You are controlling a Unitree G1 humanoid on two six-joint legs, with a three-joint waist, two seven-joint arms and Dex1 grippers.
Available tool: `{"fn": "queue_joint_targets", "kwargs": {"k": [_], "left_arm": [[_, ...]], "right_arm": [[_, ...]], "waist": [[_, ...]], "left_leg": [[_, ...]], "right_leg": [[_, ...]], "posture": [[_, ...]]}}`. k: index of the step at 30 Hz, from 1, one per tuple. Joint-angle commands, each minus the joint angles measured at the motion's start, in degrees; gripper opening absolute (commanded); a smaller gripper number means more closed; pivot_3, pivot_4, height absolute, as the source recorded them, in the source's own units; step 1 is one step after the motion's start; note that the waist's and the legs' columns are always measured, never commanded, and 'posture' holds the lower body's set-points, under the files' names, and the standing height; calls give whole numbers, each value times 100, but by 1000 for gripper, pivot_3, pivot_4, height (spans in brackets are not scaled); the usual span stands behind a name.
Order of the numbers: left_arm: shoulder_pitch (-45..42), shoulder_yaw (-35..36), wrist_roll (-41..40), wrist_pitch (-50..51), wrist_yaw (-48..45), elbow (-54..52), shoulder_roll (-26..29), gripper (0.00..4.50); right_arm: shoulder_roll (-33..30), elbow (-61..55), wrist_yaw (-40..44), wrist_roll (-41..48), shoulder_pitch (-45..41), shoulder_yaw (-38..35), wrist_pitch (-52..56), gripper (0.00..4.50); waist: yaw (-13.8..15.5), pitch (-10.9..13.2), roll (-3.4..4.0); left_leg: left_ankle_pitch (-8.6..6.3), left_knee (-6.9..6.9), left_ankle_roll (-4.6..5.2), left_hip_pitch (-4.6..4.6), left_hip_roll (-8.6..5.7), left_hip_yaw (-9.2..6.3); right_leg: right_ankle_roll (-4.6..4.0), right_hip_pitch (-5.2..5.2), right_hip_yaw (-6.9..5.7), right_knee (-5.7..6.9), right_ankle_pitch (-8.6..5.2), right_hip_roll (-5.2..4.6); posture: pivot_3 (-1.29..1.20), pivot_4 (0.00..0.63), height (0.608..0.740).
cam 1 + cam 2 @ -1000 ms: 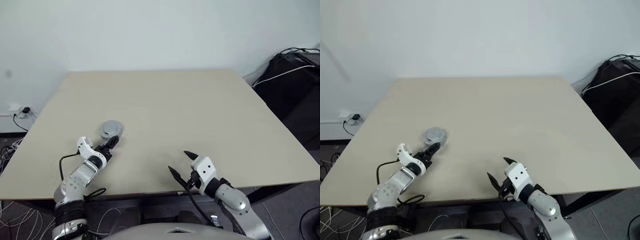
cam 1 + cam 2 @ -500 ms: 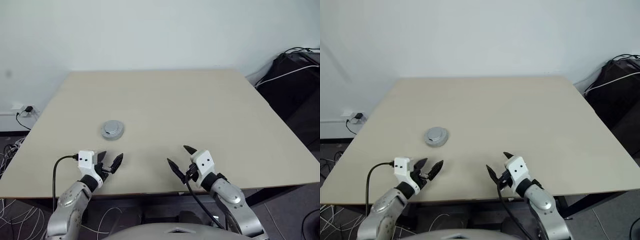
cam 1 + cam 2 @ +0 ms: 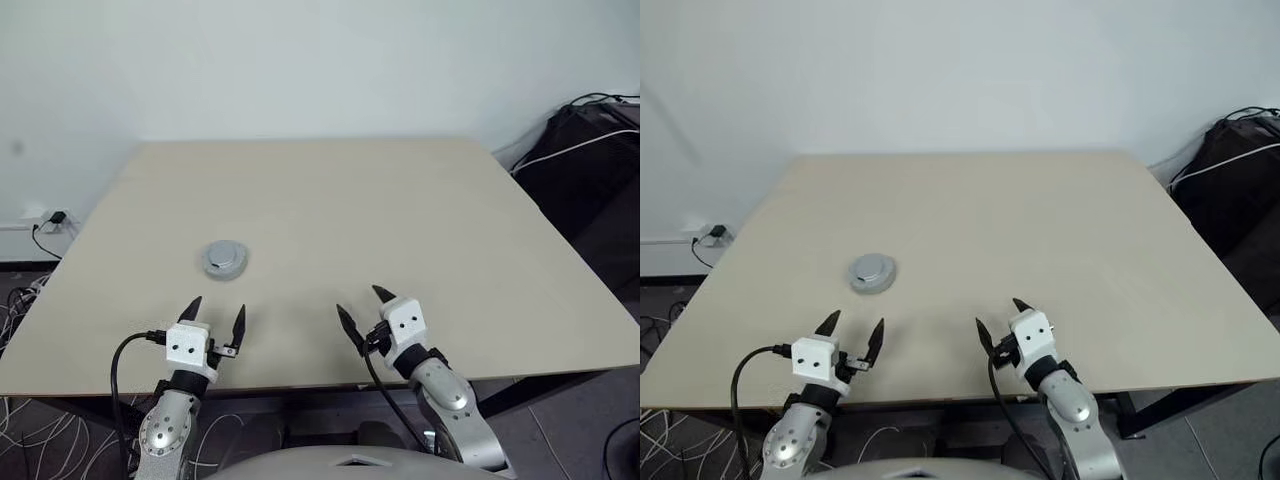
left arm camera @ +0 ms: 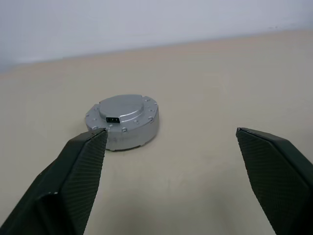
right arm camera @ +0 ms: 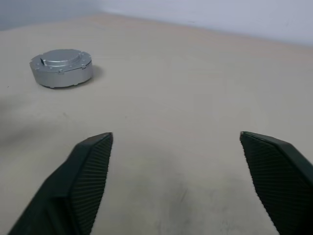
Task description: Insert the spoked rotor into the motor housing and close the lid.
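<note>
On the table's left half, well short of its middle, I see one closed grey puck: the lid sits flat on top of the housing, its smooth grey face up and a small dark connector slot at its near edge. I cannot see the rotor anywhere loose on the tabletop, and no copper windings show, so I judge it is already inside and the assembly shut. Whether the lid is fully seated I cannot tell from these angles, though its rim looks level all round. Just near of the puck and apart from it, my left gripper hovers by the near edge with its two black fingers spread wide and nothing between them; through its wrist camera the puck sits beyond the fingertips, untouched. Further right, my right gripper also stands by the near edge, fingers apart and empty, with the puck well off to its left. To my eye the task looks done; what is left, at most, is a check that the lid is pressed home. The table's right half is bare.
</note>
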Motion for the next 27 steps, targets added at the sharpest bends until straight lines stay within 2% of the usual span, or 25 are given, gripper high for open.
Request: {"fn": "queue_joint_targets", "kwargs": {"k": [1, 10, 11, 12, 27], "left_arm": [[-45, 8, -230, -223, -154, 101, 29, 3533], [-162, -85, -282, -315, -239, 333, 16, 521], [-188, -94, -287, -310, -255, 354, 20, 178], [-216, -104, -276, -307, -275, 368, 38, 41], [-383, -172, -272, -127, -258, 242, 69, 41]], "right_arm": [[-13, -69, 16, 75, -23, -136, -109, 3257], [3, -5, -1, 68, -51, -244, -120, 289], [15, -11, -10, 70, -50, -249, -120, 5], [28, -15, -19, 74, -56, -254, -116, 0], [80, -39, -45, 127, -71, -396, -93, 0]], "waist": [[-12, 2, 1], [-31, 7, 0], [-32, 8, 0], [-31, 8, -1], [-32, 9, 0]], "left_leg": [[0, 0, 0, 0, 0, 0], [0, 0, 0, 0, 0, -2], [0, 0, 0, 0, 0, -1], [0, 0, 0, 0, 0, -2], [0, 0, 0, 0, 0, -3]], "right_leg": [[0, 0, 0, 0, 0, -1], [0, -2, -3, 0, 0, 7], [0, -2, -3, -1, 0, 10], [0, -2, -3, 0, 0, 12], [0, -1, -4, 1, 0, 16]], "posture": [[0, 0, 740], [0, 0, 740], [0, 0, 740], [0, 0, 740], [0, 0, 740]]}}
